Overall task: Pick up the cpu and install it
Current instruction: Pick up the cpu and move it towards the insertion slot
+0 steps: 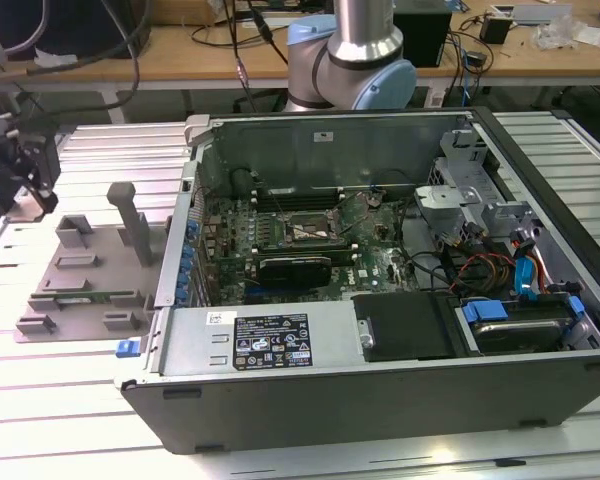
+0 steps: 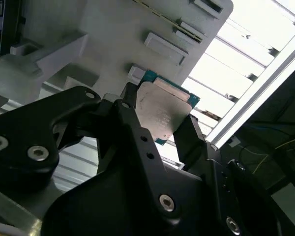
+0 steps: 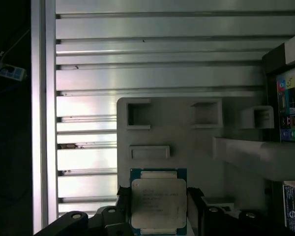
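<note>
Well, cpu [image 3: 159, 206] in pincer [image 3: 159, 194] (over tray [image 3: 187, 142])

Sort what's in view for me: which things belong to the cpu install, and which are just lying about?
Job in hand: cpu, clamped in the gripper; grey tray next to the case; motherboard socket inside the open computer case.
Lying about: cables on the wooden bench behind the case.

In the second wrist view, the gripper [image 2: 160, 118] has its two black fingers [image 2: 133, 115] pressed against opposite edges of the cpu [image 2: 163, 114], whose silver top faces the camera. The grey tray [image 2: 113, 29] sits near behind it on the bright slatted table [image 2: 236, 78].
</note>
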Available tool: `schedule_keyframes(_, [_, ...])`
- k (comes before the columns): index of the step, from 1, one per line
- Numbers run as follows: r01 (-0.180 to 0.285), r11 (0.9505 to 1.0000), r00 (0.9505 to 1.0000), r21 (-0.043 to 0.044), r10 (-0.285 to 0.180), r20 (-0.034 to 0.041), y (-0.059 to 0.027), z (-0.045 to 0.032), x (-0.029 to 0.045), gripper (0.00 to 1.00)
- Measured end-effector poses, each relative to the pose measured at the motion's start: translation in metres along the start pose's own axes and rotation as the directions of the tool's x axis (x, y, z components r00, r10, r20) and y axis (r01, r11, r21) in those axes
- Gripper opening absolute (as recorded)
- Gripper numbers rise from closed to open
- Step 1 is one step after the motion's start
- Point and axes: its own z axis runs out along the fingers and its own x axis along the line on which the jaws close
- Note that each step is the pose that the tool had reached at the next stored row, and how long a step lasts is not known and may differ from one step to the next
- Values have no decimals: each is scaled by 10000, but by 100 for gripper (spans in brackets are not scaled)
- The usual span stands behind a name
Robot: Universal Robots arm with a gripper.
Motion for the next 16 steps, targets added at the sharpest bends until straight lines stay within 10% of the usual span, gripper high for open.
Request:
schedule_keyframes(4, [3, 10000, 10000, -1, -3, 0, 13, -274, -24, 55])
schedule_keyframes(16, [33, 10000, 10000, -26, -33, -1, 35, -731, -65, 55])
